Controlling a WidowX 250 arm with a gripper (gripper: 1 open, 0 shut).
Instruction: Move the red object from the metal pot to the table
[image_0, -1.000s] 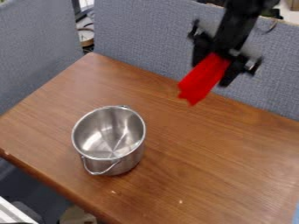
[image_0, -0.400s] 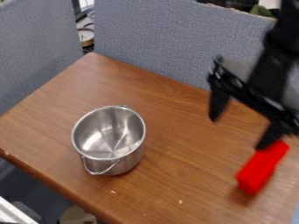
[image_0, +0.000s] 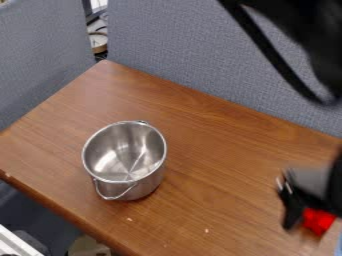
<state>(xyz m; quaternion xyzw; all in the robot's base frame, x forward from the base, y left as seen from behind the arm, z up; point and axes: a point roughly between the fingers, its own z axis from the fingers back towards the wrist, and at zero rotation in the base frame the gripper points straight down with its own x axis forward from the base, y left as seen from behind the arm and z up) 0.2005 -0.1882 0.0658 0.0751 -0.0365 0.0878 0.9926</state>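
We find the red object (image_0: 318, 219) low at the right edge of the view, down at the tabletop (image_0: 227, 140) and well apart from the metal pot (image_0: 126, 158), which stands upright and empty near the front left. Only a sliver of red shows; the dark gripper (image_0: 310, 200) sits right over it and hides most of it. We read the gripper as spread wide, with no squeeze on the block, though the blur keeps us from tracing each finger.

We judge the block light and stiff, a hard plastic-looking piece that won't give under pressure. Its smooth faces look a bit slippery, so a pinch across the two long flat sides, near the middle, would hold best. Grabbing an end risks it swivelling out. It doesn't look fragile; a short drop should not hurt it.

Whether the block lies flat or leans against a finger, we cannot tell from here. It sits close to the tabletop's right edge, so a nudge could push it off.
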